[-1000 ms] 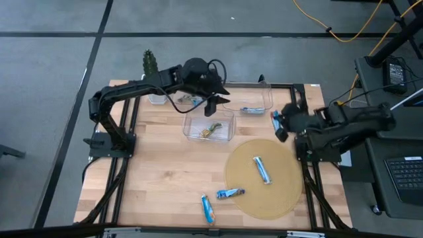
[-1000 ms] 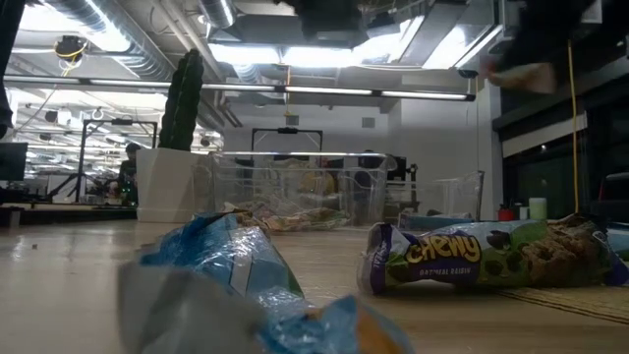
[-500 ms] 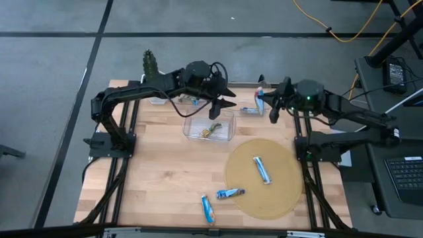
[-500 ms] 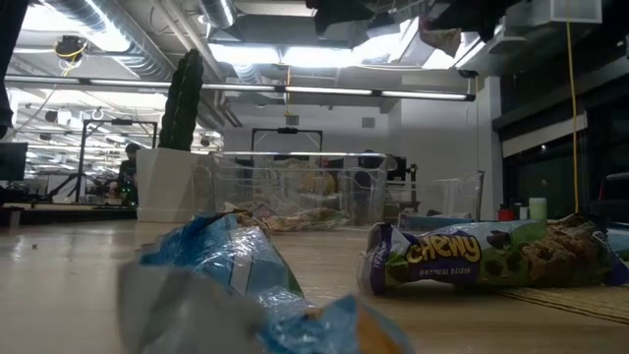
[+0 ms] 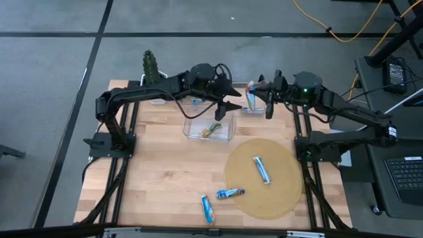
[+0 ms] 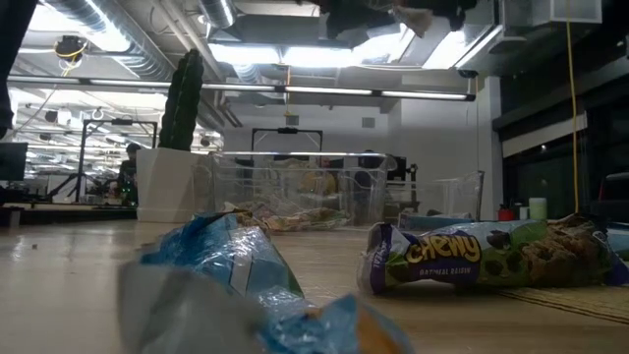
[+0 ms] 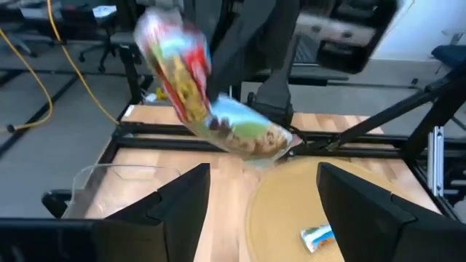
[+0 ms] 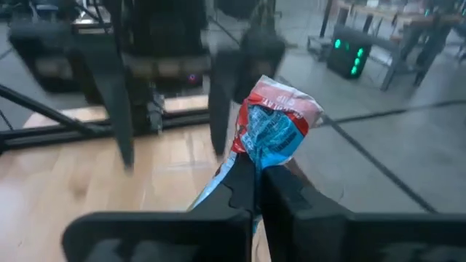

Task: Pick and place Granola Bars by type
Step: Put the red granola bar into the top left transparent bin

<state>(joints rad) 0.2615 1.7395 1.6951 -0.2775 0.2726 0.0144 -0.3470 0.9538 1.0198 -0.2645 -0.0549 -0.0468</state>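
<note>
A red and blue granola bar (image 8: 273, 124) is held in the air by my shut right gripper (image 5: 264, 102) over the far bin (image 5: 239, 86); it also shows in the left wrist view (image 7: 191, 80). My left gripper (image 5: 228, 109) stands open just left of it, its fingers (image 7: 175, 207) facing the bar and touching nothing. One bar (image 5: 262, 169) lies on the round mat (image 5: 264, 198). Two blue ones (image 5: 230, 194) (image 5: 208, 209) lie near the table's front edge. A gold bar (image 5: 213, 128) lies in the middle bin (image 5: 228, 135). My right gripper pinches the bar's wrapper (image 8: 251, 156) between its two fingertips, coming nearly level from the table's right side. The crimped red end (image 8: 284, 98) sticks out past the fingertips. The bar is lifted clear of table and bins, tilted.
A cactus in a white pot (image 5: 150, 64) stands at the far left corner, beside another clear bin (image 5: 158, 100). In the low view a blue wrapper (image 6: 226, 265) and a green Chewy bar (image 6: 482, 256) lie close in front. Black frame rails (image 5: 125, 158) run along both table sides.
My right gripper has swung from the table's right edge toward the far middle, rising and tipping up to nearly level, carrying the bar up to my left gripper. My left gripper has shifted a little toward the right and opened wider.
</note>
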